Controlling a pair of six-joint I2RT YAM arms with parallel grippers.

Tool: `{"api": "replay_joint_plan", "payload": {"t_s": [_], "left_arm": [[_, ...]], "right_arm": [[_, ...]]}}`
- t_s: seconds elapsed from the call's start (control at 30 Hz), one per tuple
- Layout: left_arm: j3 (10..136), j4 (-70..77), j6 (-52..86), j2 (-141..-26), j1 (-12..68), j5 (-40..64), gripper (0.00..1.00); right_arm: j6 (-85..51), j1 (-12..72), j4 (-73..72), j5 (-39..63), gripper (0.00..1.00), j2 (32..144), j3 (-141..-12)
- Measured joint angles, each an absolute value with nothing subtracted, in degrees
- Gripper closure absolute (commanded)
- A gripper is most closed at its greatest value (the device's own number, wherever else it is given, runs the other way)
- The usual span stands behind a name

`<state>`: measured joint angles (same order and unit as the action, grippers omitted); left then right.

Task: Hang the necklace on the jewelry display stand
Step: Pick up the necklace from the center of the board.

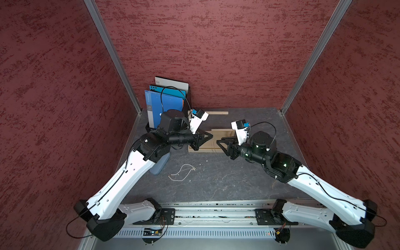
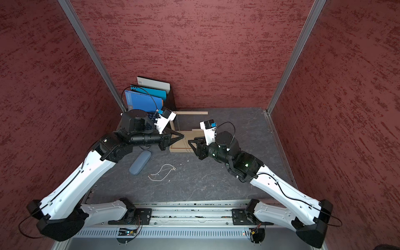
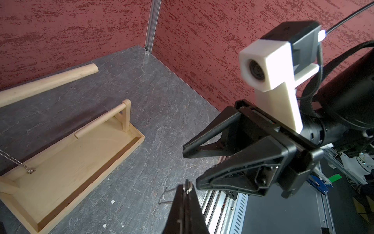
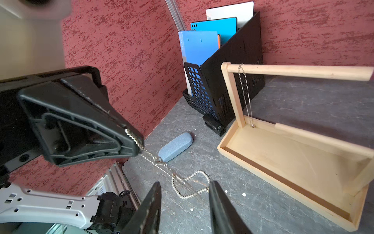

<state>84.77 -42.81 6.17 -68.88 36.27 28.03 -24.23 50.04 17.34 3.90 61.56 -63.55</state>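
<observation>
- L end effector clenched on necklace end; rest dangles over tabletop.
- R end effector released, jaws apart, facing it.
- jewelry display stand crossbar: free end points R, so R arm probably nearer.

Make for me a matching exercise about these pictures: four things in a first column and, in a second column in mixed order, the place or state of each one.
Things:
1. pearl necklace
2. left gripper
3. right gripper
4. blue folders

Places or states:
a. standing in the black rack
b. jaws apart
c. lying on the grey table
d. shut on a silver chain

Pairs: 1-c, 2-d, 3-b, 4-a
</observation>
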Motion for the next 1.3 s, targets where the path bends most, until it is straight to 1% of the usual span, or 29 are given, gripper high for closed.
{"api": "replay_joint_plan", "payload": {"t_s": [0.23, 0.5, 0.63, 0.7, 0.87, 0.97, 1.0, 1.2, 1.3], "left_arm": [[84.77, -42.44, 7.07, -68.88, 36.27, 28.08, 1.0], [84.75, -42.41, 7.25, -68.79, 36.27, 28.23, 1.0], [84.75, -42.35, 7.27, -68.55, 36.27, 28.27, 1.0], [84.75, -42.13, 7.27, -68.55, 36.27, 28.32, 1.0], [84.75, -41.95, 7.27, -68.55, 36.25, 28.47, 1.0], [84.73, -41.95, 7.27, -68.51, 36.18, 28.47, 1.0], [84.64, -41.93, 7.27, -68.47, 36.14, 28.47, 1.0], [83.42, -41.93, 7.27, -67.9, 35.66, 28.47, 1.0], [82.81, -41.91, 7.27, -67.81, 35.64, 28.47, 1.0]], "right_arm": [[-24.69, 50.06, 16.51, 6.13, 0.59, 64.38, -63.55], [-24.6, 50.06, 15.16, 6.28, 0.62, 65.04, -63.66], [-24.51, 50.06, 14.44, 6.9, 0.63, 67.11, -64.49], [-24.38, 50.06, 14.37, 7.14, 0.67, 67.99, -64.58], [-23.9, 50.06, 14.35, 7.18, 0.9, 68.71, -64.58], [-23.64, 50.06, 14.22, 7.01, 0.98, 68.73, -64.77], [-23.77, 50.06, 14.06, 6.85, 1.0, 68.71, -64.82], [-23.57, 50.06, 14.09, 5.02, 1.0, 68.64, -64.93], [-23.35, 50.06, 16.23, 2.22, 1.0, 68.51, -66.15]]}}
